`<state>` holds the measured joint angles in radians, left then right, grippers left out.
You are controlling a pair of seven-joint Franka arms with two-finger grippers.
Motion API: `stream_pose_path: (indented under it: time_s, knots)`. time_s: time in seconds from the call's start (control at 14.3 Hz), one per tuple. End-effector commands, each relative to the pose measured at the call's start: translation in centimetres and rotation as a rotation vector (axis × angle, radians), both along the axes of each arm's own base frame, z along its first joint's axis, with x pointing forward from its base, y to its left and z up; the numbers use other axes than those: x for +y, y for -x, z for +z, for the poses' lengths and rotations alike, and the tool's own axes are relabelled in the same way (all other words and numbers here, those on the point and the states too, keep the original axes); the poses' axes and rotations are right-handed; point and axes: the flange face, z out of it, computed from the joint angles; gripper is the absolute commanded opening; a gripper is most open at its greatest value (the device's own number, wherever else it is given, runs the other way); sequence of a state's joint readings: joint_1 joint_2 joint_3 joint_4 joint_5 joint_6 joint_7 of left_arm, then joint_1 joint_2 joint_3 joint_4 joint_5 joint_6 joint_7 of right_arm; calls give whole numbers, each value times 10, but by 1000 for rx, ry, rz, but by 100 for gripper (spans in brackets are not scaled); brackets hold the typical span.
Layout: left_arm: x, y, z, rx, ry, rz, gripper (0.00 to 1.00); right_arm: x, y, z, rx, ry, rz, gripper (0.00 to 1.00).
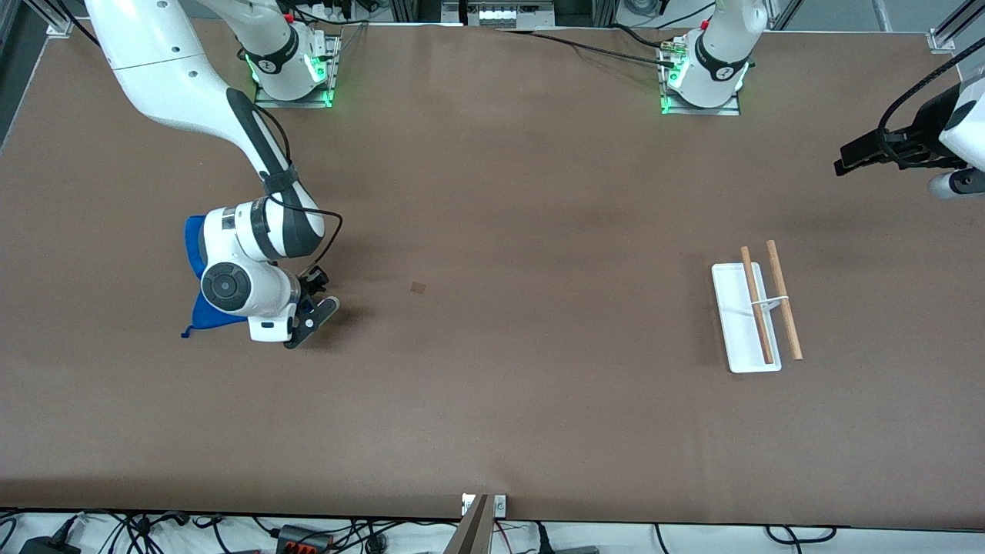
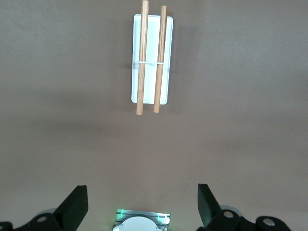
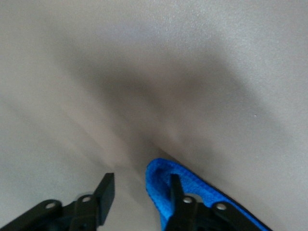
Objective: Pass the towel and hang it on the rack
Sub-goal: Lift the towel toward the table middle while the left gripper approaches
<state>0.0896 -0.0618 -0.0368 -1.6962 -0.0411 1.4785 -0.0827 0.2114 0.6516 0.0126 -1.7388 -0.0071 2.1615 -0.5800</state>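
The blue towel [image 1: 202, 312] lies on the table at the right arm's end, mostly hidden under the right arm's hand. My right gripper [image 1: 269, 327] is low over it and open. In the right wrist view the right gripper [image 3: 140, 186] has one finger [image 3: 175, 188] over the towel [image 3: 159, 175], whose folded edge reaches into the gap; the other finger is over bare table. The rack [image 1: 758, 308], a white base with two wooden rods, stands at the left arm's end. My left gripper [image 1: 885, 150] waits open and empty, high up. The left wrist view shows the left gripper [image 2: 142, 192] and the rack [image 2: 150, 57].
The brown table [image 1: 492, 346] has a small dark mark [image 1: 418, 287] near its middle. The arm bases [image 1: 704, 77] stand along the edge farthest from the front camera. Cables lie off the table's edge nearest the front camera.
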Motion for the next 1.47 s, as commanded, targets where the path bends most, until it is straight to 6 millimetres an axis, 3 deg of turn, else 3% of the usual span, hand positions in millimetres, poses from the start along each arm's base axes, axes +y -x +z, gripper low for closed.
stream_pose_path:
  time_s: [0.0, 0.21, 0.49, 0.63, 0.84, 1.05, 1.4]
  knots:
    - [3, -3, 5, 0, 22, -16, 100, -5, -2, 1, 10, -21, 48, 26]
    - [1, -2, 6, 1, 23, -19, 100, -2, -3, 3, 6, -24, 60, 1]
    - [1, -2, 6, 1, 23, -19, 100, 6, -12, 22, -31, -27, 51, 0]
    - [1, -2, 6, 1, 23, -19, 100, 5, -19, 53, -53, -33, 34, 0]
    - [2, -2, 6, 1, 23, -17, 100, 20, -32, 139, -138, -51, 10, 0]
    - [2, -2, 5, 3, 23, -16, 100, 77, -33, 226, -232, -166, -136, 0]
    - [0, -7, -5, 24, 23, -23, 100, 224, 5, 332, -242, -446, -397, 0]
